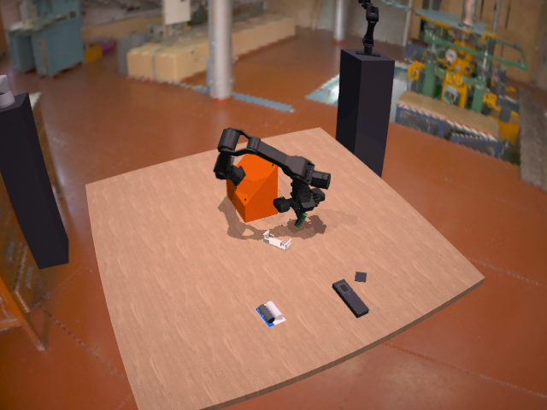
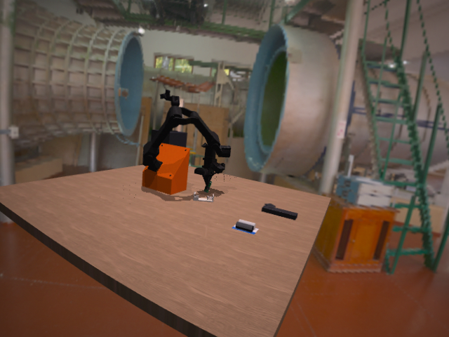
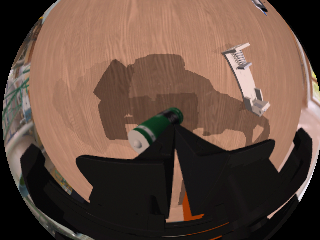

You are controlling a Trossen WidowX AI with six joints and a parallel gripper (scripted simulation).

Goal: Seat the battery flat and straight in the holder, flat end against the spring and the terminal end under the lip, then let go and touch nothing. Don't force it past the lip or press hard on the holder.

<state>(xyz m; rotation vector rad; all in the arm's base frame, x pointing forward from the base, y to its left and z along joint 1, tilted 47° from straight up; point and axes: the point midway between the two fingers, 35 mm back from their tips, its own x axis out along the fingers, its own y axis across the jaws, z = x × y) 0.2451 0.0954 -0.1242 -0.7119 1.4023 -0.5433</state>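
The green battery (image 1: 302, 219) (image 2: 208, 186) (image 3: 155, 127) is tilted, its pale terminal end raised and its dark end low, beside the fingertips. My gripper (image 3: 173, 128) is shut with nothing between its fingers; its tips are at the battery's lower part and seem to touch it. The white holder (image 1: 276, 242) (image 2: 203, 199) (image 3: 243, 81) lies on the table, apart from the battery, and is empty. In the wrist view it is at the upper right, its spring at the far end and the lip end nearer. Whether the battery's low end rests on the table is unclear.
An orange block (image 1: 263, 198) (image 2: 165, 170) stands by the arm's base. A blue and white pad (image 1: 279, 321) with a dark and a white cylinder, a black remote-like object (image 1: 353, 301) (image 2: 280, 212) and a small dark square (image 1: 360, 276) lie farther from the arm.
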